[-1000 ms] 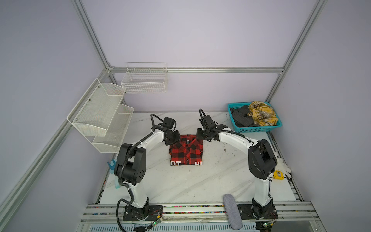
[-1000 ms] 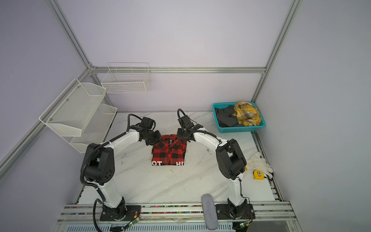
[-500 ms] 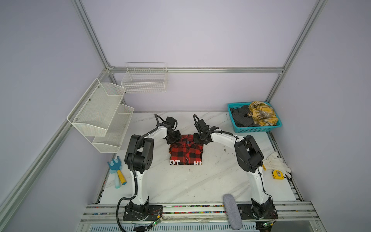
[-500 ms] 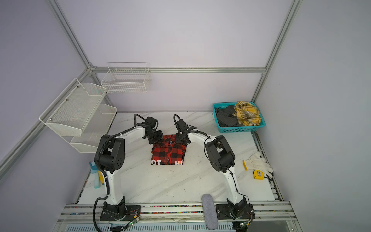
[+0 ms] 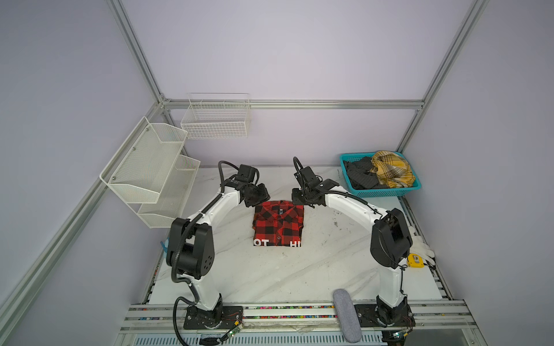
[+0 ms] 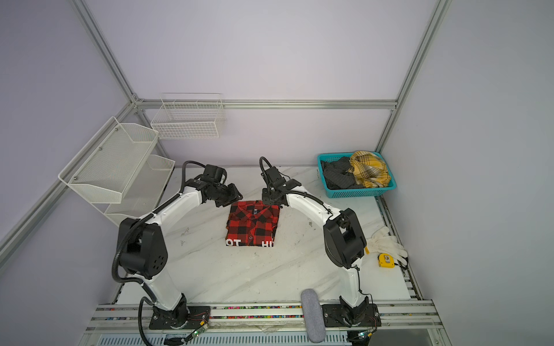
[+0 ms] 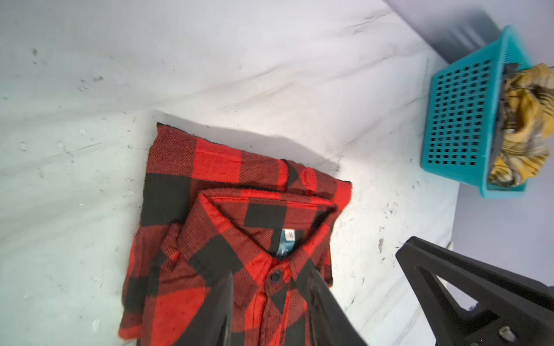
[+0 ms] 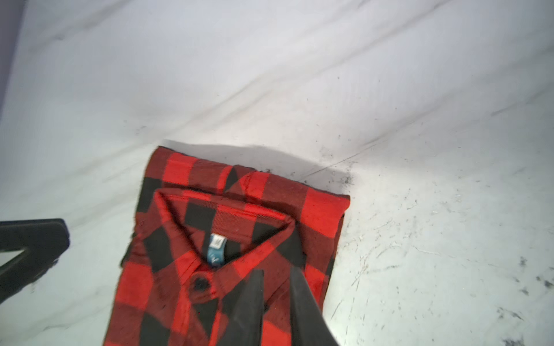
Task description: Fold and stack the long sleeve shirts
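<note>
Left gripper [image 7: 269, 272] jaws apart, right gripper [image 8: 276, 271] narrowly parted, both empty over the far collar end; folded shirt [image 5: 278, 224] centred on table [image 5: 299, 278]; judged soft, light, easily unfolded; best grasped at stacked side edges.

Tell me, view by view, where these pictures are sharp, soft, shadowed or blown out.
Both top views: even light, sharp, the checked shirt crisp. Left wrist view: collar sharp, a dark shadow along the shirt's edge, the left gripper blurred up close. Right wrist view: softer overall, the table washed out bright beside the shirt.
</note>
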